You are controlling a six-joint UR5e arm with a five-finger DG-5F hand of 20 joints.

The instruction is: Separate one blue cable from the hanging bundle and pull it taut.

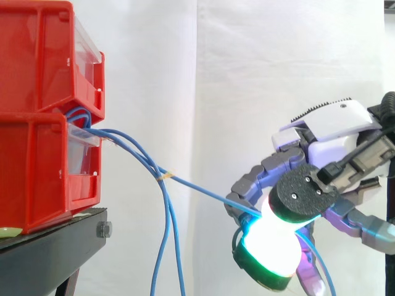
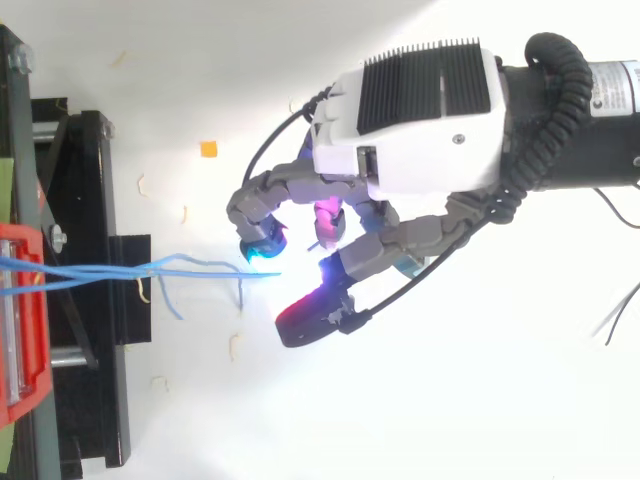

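White curtain (image 1: pixel 247 74) is hanging behind everything, and over at the edge the stacked red plastic bins (image 1: pixel 43 123) are sitting on their black metal stand (image 1: pixel 43 259). Out of the gap between those bins the bundle of thin blue cables (image 1: pixel 139 155) is spilling and drooping straight down, well apart from me. One single blue cable (image 1: pixel 203 193) is splitting off from them and slanting in a nearly straight line to my hand (image 1: pixel 336 129), so I'm judging it close to taut. I'm curling my fingers (image 1: pixel 250 184) around it and pinching it between the glowing pads (image 1: pixel 271 243), its loose end trailing out below. My arm is reaching in from the side opposite the bins, back of the hand up, fingers arching down toward the stand so the pull is running along the cable's own line.
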